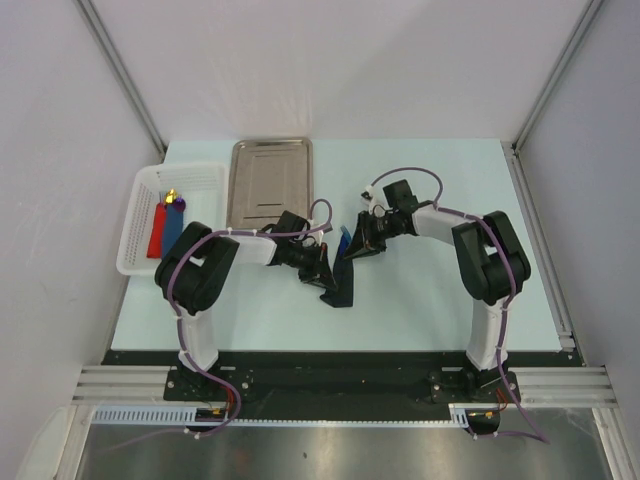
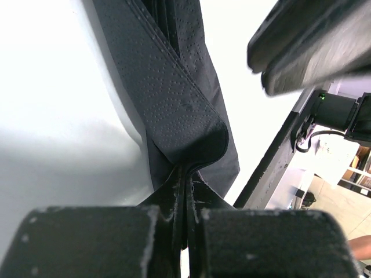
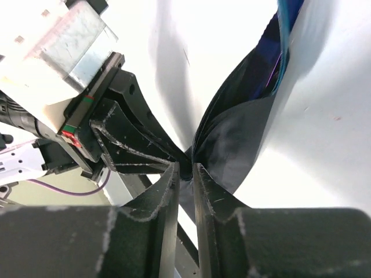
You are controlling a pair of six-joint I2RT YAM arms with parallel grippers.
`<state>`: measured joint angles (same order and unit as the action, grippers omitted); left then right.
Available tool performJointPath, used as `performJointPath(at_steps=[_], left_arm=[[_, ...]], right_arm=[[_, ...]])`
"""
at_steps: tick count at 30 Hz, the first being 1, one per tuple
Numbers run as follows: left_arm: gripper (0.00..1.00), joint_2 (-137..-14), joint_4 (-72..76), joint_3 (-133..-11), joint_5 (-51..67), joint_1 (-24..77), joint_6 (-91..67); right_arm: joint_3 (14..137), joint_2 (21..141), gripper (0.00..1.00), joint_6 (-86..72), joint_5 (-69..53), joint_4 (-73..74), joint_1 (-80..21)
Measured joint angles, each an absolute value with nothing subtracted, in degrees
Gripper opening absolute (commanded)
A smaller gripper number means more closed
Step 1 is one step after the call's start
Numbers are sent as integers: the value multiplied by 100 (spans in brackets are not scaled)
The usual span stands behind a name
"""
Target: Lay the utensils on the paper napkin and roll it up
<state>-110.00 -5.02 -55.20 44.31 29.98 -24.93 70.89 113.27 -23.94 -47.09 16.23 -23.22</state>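
The black paper napkin (image 1: 341,278) lies folded into a long narrow bundle between the two arms. In the left wrist view the paper napkin (image 2: 174,98) runs away as an embossed strip, and my left gripper (image 2: 186,194) is shut on its near end. My right gripper (image 3: 186,169) is just above the napkin (image 3: 232,145), its jaws a thin slit apart with nothing in the gap. The utensils sit inside the fold: a blue one (image 3: 284,32) and a purple streak (image 3: 270,75) show. The blue tip (image 1: 345,238) pokes out in the top view.
A shiny steel tray (image 1: 270,180) lies at the back left. Left of it is a white basket (image 1: 140,235) holding flat red (image 1: 156,232) and blue (image 1: 172,226) pieces. The two grippers almost touch; the left one's body (image 3: 116,136) fills the right wrist view's left side.
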Motion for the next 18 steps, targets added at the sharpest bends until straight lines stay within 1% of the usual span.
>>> performJointPath(at_steps=[6, 12, 18], left_arm=[[0, -11002, -499, -5522, 4434, 2998, -2493], [0, -11002, -497, -5520, 4438, 2995, -2493], [0, -11008, -478, -5520, 4482, 2982, -2495]], right_arm=[[7032, 11397, 17, -2475, -4838, 1382, -2276], [6838, 11725, 14, -2620, -4906, 1031, -2272], [6729, 11863, 15, -2731, -5024, 862, -2250]])
